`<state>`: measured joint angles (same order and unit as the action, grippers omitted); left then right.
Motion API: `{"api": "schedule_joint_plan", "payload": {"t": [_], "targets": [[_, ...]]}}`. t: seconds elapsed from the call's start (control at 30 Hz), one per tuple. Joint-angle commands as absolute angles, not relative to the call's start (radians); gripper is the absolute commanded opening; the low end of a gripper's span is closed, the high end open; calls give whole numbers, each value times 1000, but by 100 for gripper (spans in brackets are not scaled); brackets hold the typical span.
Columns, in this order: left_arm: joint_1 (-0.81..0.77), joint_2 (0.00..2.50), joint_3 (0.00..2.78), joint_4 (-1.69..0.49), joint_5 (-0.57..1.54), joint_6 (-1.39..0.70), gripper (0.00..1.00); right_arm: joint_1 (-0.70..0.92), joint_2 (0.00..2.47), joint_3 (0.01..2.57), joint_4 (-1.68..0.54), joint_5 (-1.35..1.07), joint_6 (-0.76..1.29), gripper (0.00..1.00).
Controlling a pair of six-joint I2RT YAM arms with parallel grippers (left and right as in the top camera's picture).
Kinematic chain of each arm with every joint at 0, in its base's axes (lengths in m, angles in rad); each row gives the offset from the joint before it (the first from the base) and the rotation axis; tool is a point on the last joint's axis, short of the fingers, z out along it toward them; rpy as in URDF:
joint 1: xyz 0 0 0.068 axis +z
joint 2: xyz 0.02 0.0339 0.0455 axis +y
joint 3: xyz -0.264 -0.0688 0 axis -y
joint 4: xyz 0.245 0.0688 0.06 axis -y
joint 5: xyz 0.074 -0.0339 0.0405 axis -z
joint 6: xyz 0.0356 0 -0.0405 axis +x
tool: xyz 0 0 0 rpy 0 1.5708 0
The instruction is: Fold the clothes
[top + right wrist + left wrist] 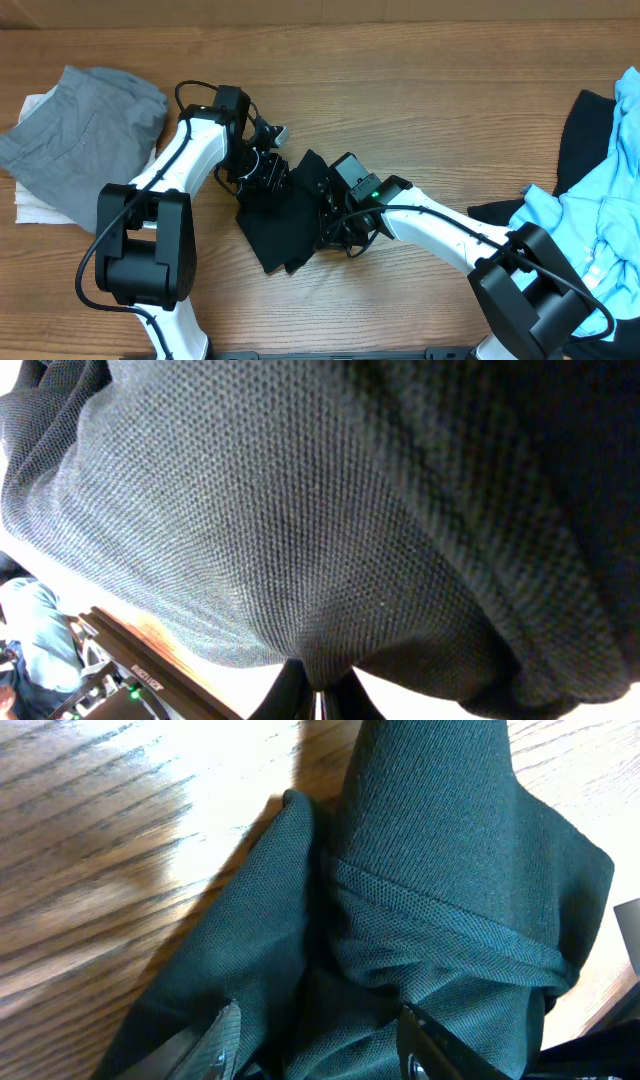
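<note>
Checking fold progress: approx. one-third done, by my estimate.

- Left of table point(400, 80): grey garment point(85, 135) lies folded on a white garment point(30, 205). Judged complete.
- Centre: black shirt point(285, 225) is in hand, bunched and creased, not yet a flat fold.
- Right edge: light blue garment point(590, 225) and another black garment point(590, 130) lie heaped, unfolded. Outstanding.

Tools:
- Left gripper point(320, 1040) is at the shirt's far-left side, jaws approx. half apart with a ridge of cloth between the fingers point(225, 1030). No firm pinch evident.
- Right gripper point(318, 688) is at the shirt's right side, jaws fully together, nipping a fold of the cloth, which drapes over the lens.

Remaining: flatten and finish the shirt, then do the right-hand heap.
</note>
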<state>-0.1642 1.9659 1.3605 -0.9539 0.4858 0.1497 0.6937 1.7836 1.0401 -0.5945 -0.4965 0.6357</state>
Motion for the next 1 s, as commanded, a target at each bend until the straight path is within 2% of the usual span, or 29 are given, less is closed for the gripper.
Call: {"api": "schedule_joint_plan", "payload": {"t": [0.0, 0.23, 0.43, 0.5, 0.6, 0.8, 0.97], "targets": [[-174, 1975, 1350, -955, 484, 170, 53, 694, 1789, 1033, -591, -479, 641, 4], [-211, 1975, 1336, -960, 487, 200, 40, 694, 1789, 1033, -592, -479, 641, 4], [-236, 1975, 1325, -951, 443, 205, 37, 694, 1789, 1033, -592, -480, 641, 4], [-238, 1975, 1314, -937, 433, 205, 27, 694, 1789, 1033, -593, -480, 641, 4], [-236, 1975, 1312, -925, 408, 198, 4, 694, 1789, 1033, -597, -480, 641, 4], [-200, 1973, 1357, -926, 300, 101, 4, 688, 1789, 1033, -672, -372, 685, 4], [-126, 1973, 1441, -967, 274, -11, 4, 632, 1789, 1033, -694, -330, 609, 4]]}}
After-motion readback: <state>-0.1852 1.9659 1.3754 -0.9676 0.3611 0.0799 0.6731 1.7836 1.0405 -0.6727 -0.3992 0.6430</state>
